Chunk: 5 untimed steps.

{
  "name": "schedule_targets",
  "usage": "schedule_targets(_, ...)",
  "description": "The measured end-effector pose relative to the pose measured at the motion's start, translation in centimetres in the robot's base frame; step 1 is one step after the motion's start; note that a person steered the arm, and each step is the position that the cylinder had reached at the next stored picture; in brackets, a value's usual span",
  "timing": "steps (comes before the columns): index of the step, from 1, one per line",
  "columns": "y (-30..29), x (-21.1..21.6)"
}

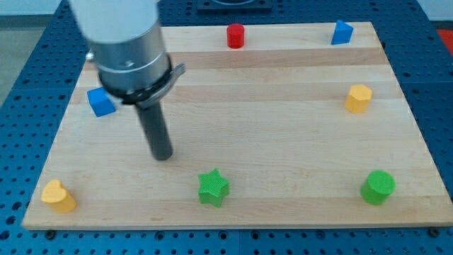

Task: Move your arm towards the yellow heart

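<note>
We saw our tip [162,155] resting on the table [269,134], up and to the right of the yellow heart [58,196], well apart from it. From that heart, the blue block [100,103] sat up the view and somewhat to the right, the green star [212,188] lay to the right, and the green cylinder [378,188] farther right.
</note>
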<state>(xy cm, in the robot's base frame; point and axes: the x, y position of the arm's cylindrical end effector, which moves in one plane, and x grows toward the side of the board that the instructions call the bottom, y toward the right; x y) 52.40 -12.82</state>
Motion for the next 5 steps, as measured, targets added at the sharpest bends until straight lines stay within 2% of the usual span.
schedule_targets(1, -3.2, 3.2)
schedule_targets(3, -3.7, 5.0)
schedule_targets(4, -4.5, 9.3)
schedule_targets(5, -4.8, 9.5)
